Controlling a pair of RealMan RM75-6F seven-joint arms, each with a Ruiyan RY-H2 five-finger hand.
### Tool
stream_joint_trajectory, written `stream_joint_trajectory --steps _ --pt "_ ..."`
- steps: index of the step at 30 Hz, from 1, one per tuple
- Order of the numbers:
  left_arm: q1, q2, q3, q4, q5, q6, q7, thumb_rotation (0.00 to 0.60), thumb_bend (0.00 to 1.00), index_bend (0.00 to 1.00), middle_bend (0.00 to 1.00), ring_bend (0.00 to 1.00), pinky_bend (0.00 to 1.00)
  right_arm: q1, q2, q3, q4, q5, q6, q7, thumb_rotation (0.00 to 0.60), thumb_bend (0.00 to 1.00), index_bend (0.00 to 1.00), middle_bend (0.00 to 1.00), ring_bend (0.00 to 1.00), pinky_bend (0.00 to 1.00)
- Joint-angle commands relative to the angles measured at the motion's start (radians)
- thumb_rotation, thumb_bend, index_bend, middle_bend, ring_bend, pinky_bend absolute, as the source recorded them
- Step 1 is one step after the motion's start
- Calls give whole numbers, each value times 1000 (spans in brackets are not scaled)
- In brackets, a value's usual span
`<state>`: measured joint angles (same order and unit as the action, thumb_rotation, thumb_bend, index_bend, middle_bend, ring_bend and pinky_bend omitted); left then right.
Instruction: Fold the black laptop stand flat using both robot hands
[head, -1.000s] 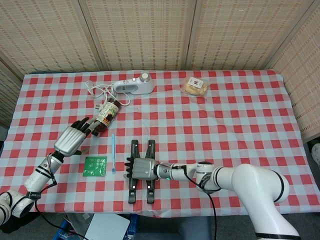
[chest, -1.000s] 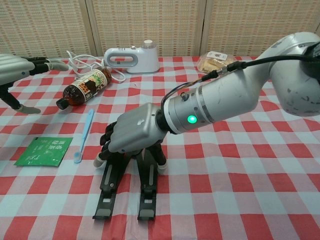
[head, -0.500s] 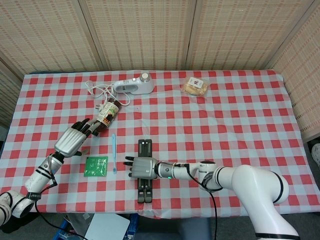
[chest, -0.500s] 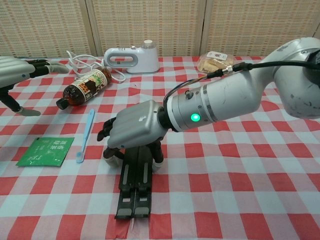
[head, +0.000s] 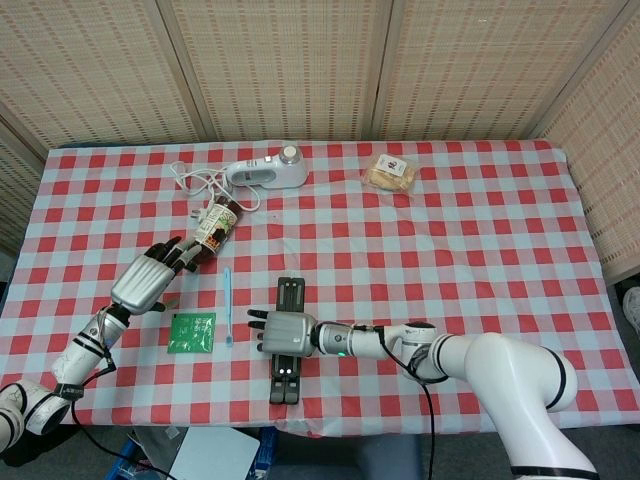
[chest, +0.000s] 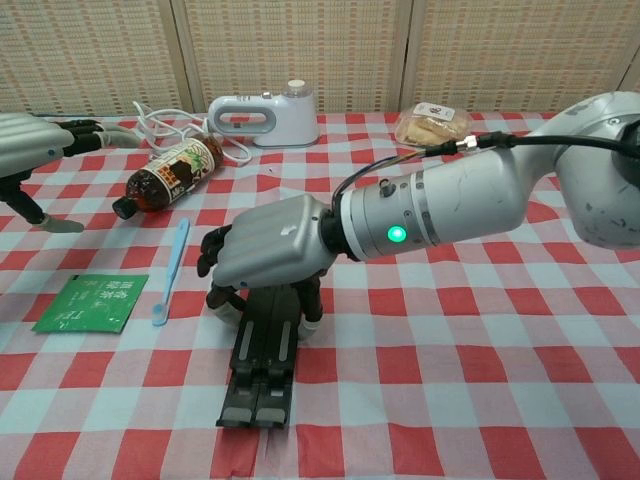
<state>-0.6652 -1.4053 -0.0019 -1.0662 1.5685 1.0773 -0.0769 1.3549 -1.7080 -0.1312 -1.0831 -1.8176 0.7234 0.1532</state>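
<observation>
The black laptop stand lies flat on the checked cloth near the table's front edge, its two bars side by side and touching. In the chest view the laptop stand points toward me. My right hand lies palm-down over its middle, fingers curled down on both sides of the bars, gripping them; the right hand hides the stand's middle. My left hand hovers far to the left with fingers spread and nothing in it; the left hand shows at the frame's left edge, apart from the stand.
A brown bottle lies on its side by the left hand. A blue toothbrush and a green packet lie left of the stand. A white appliance with cord and a snack bag sit at the back.
The stand's two bars, splayed apart a second ago, have closed together under my right hand. The left hand has barely moved.
</observation>
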Motion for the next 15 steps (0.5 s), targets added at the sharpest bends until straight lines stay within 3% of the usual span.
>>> stream_joint_trajectory --steps 1,3,5,15 --pt "0 4 -2 -5 -2 1 2 600 193 0 0 39 185 -4 14 5 -21 19 -24 -14 600 140 274 295 54 0" --pt "1 9 -5 -13 -5 1 5 600 194 0 0 39 185 -9 34 18 -54 45 -46 -45 600 99 54 100 3 0" --pt "3 16 -9 -27 -11 2 9 600 193 0 0 39 185 -23 60 34 -96 70 -48 -80 600 86 0 15 0 0" --pt "56 83 -50 -165 -115 21 99 600 194 0 0 39 185 -186 253 107 -364 236 75 -317 600 130 0 33 0 0"
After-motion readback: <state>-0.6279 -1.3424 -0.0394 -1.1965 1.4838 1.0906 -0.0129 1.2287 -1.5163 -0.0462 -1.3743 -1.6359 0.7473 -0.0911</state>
